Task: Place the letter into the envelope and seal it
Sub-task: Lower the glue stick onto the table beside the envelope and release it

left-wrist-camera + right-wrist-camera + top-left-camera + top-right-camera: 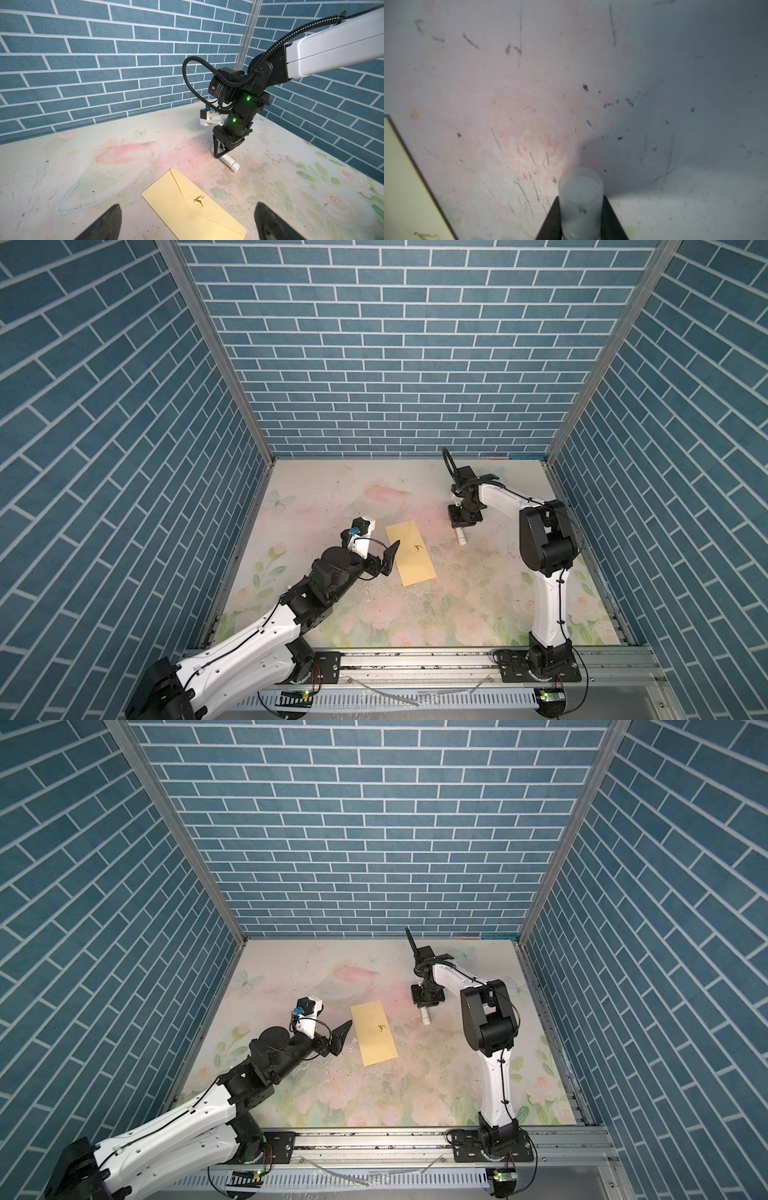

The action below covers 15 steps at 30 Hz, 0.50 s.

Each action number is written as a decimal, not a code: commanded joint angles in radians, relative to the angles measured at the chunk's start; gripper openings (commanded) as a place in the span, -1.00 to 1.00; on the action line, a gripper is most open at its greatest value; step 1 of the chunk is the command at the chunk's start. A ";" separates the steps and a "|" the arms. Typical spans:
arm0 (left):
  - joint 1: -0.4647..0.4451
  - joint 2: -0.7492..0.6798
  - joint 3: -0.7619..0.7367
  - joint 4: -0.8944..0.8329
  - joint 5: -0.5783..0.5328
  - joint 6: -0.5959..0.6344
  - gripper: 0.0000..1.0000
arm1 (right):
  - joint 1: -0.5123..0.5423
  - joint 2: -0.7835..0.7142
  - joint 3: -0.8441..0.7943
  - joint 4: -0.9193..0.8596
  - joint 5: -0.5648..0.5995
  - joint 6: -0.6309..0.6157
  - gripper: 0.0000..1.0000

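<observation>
The bench (374, 614), printed with pale flowers, was found scuffed and mostly bare. The envelope (410, 553) was laid flat on it with the flap folded down. It lay just ahead of the left jaws, which were spread wide and held nothing. It was near the right jaws but not touched by them. The letter could not be seen anywhere, and whether it was already inside could not be told. The glue stick (229, 163) was clamped in the right jaws, which were narrowed on it, its free end held low over the bench. A small gold deer (198, 200) was stamped at the flap's tip. The envelope was judged light, thin, floppy and likely to slide. It would best be pinched at the flap's edge while one end was pressed down.
</observation>
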 commanded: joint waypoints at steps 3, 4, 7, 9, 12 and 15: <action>0.001 -0.001 -0.020 0.022 -0.009 0.014 0.99 | -0.008 0.035 0.028 -0.017 0.007 0.033 -0.97; 0.002 0.000 -0.020 0.021 -0.010 0.014 0.99 | -0.008 0.035 0.028 -0.018 0.007 0.035 -0.93; 0.001 -0.002 -0.023 0.025 -0.010 0.013 0.99 | -0.010 0.035 0.027 -0.018 0.003 0.039 -0.78; 0.002 -0.002 -0.025 0.023 -0.016 0.013 0.99 | -0.011 0.035 0.027 -0.022 0.003 0.041 -0.68; 0.002 -0.005 -0.024 0.019 -0.036 0.013 0.99 | -0.011 0.035 0.028 -0.023 0.000 0.042 -0.50; 0.002 -0.008 -0.021 0.002 -0.076 0.015 0.99 | -0.012 0.026 0.028 -0.024 -0.003 0.044 -0.34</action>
